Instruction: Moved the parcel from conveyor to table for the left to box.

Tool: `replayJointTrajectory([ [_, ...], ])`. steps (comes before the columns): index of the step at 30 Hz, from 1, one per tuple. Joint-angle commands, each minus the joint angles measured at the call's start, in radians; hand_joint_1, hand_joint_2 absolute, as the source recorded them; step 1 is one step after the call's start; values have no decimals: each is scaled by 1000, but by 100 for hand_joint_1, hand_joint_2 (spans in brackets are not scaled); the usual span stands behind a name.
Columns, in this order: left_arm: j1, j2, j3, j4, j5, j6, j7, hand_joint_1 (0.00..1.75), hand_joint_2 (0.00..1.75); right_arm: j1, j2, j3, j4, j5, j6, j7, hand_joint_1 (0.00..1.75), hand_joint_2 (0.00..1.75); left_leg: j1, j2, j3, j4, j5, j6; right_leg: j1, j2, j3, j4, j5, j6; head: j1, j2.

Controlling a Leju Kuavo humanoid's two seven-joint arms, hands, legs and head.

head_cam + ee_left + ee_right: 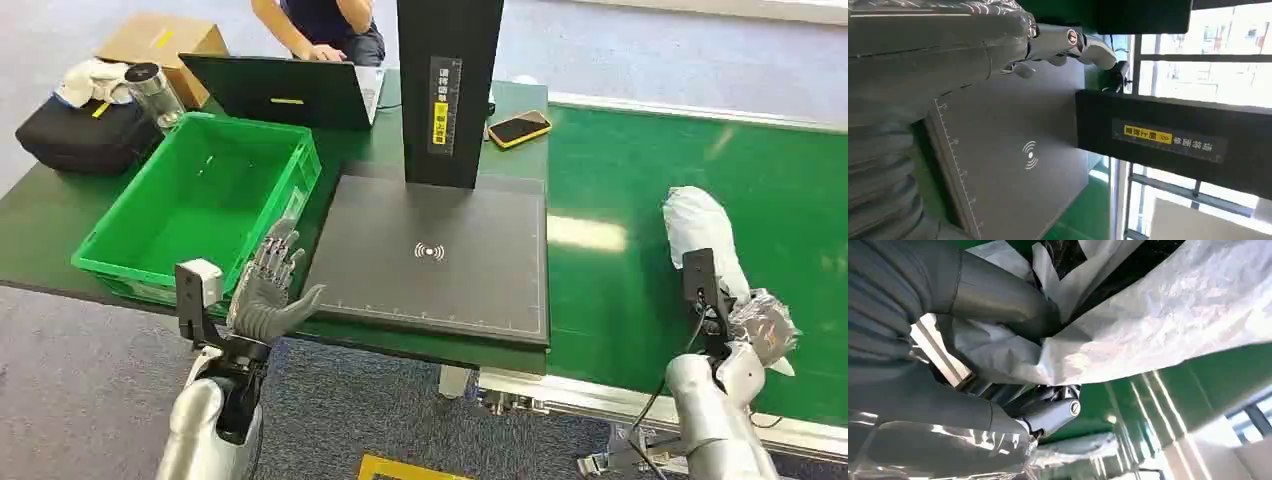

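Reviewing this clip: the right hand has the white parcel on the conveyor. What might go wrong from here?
1. The right hand grips the parcel only by its crumpled wrapping near one end, so the loose film may slip or tear when lifted.
2. On the way to the scanner pad, the hanging parcel might hit the black upright post.
3. The left hand hovers open at the pad's edge beside the green crate and might block the drop.
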Motion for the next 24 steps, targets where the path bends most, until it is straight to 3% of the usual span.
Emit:
replayJointTrajectory([
  [1, -43, 4, 3, 37, -6, -6, 2, 0, 175, 52, 88, -78, -222, 20, -57, -75, 175, 175, 0, 1, 4, -1, -1, 0, 0, 1, 3, -1, 0, -1, 0, 0],
  [11, -70, 7, -6, 81, -5, -10, -15, 0, 175, 123, 240, -238, -570, 188, -57, -286, 175, 175, 0, 1, 2, -1, 0, 0, 0, 1, 1, 0, 0, -1, 0, 0],
  [21, -114, 11, -18, 136, -1, -7, -29, 0, 175, 117, 388, -328, -797, 133, -57, -628, 175, 175, -1, 0, 4, -2, 0, -1, -1, 1, 2, 0, -1, -2, 0, 0],
  [24, -130, 13, -22, 157, 3, -2, -37, 0, 175, 127, 404, -261, -812, 139, -57, -674, 175, 175, -1, 1, 2, -1, 0, 0, -1, 1, 1, 0, 0, -1, 0, 0],
])
